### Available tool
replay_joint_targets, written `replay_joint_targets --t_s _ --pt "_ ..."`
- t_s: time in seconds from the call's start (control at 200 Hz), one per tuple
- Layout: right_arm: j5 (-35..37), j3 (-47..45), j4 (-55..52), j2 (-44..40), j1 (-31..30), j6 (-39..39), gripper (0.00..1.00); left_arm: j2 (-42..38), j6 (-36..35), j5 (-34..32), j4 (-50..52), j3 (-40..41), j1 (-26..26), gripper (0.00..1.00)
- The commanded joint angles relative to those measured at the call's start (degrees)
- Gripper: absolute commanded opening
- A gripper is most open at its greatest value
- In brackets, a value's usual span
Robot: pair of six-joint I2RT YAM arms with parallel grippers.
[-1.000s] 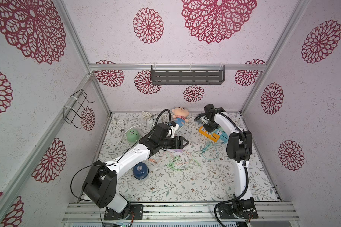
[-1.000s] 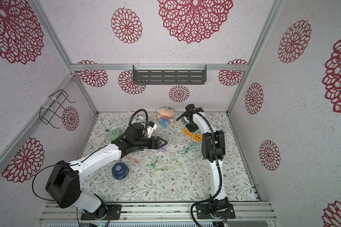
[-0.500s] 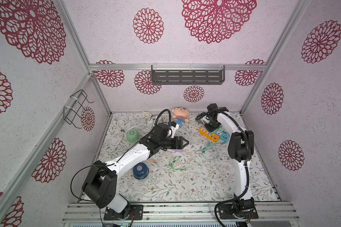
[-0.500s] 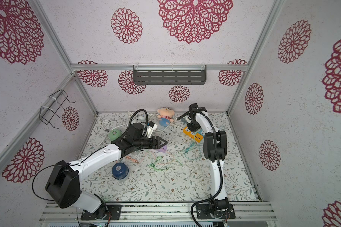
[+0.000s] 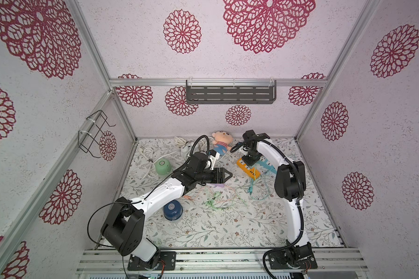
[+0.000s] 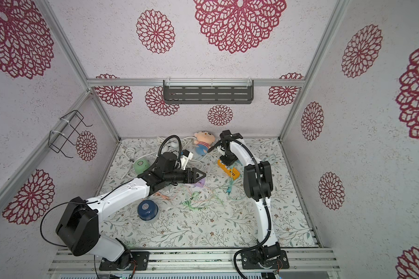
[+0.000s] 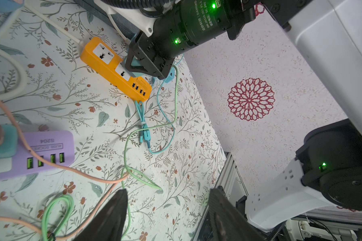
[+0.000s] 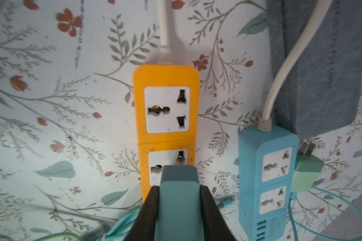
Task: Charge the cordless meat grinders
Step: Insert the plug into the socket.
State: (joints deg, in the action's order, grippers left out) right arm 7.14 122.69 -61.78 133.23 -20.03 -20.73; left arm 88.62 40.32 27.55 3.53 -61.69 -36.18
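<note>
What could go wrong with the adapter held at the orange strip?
The adapter in the right gripper covers only part of a socket on the orange strip; its pins are hidden, so they may miss and push the strip.
The open left gripper hangs over the green cable and peach cable, which cross; it could snag them.

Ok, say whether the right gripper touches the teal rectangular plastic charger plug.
Touching. Right wrist view: the right gripper clamps the charger plug, fingers flush on its sides.
</note>
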Motion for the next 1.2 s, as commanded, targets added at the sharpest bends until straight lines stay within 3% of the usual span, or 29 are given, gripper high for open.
replay_joint_targets --t_s 0.0,0.15,0.42,0.655,0.811,1.196 --pt "-6.3 2.7 -5.5 5.6 -0.5 5.4 0.0 -1.2 0.5 -0.9 -2.6 1.2 -0.5 0.65" --pt "-5.9 7.1 -6.7 10.7 0.8 6.3 0.0 -2.7 0.5 -1.8 -2.0 2.2 -0.6 0.64" --pt "-1.3 7.0 -4.4 14.5 1.5 6.6 0.0 -3.4 0.5 -3.2 -1.6 2.6 -0.6 0.64" --pt "-1.5 8.0 -3.0 19.1 0.9 6.0 0.0 -3.7 0.9 -4.5 -1.0 2.0 -0.6 0.64" --pt "-2.4 8.2 -3.5 18.5 3.2 5.6 0.0 -4.3 0.6 -5.4 0.5 1.9 -0.6 0.64" --pt "-4.0 -1.3 -2.6 14.3 4.6 4.8 0.0 -2.1 1.5 -4.8 1.3 -0.9 -1.2 0.63"
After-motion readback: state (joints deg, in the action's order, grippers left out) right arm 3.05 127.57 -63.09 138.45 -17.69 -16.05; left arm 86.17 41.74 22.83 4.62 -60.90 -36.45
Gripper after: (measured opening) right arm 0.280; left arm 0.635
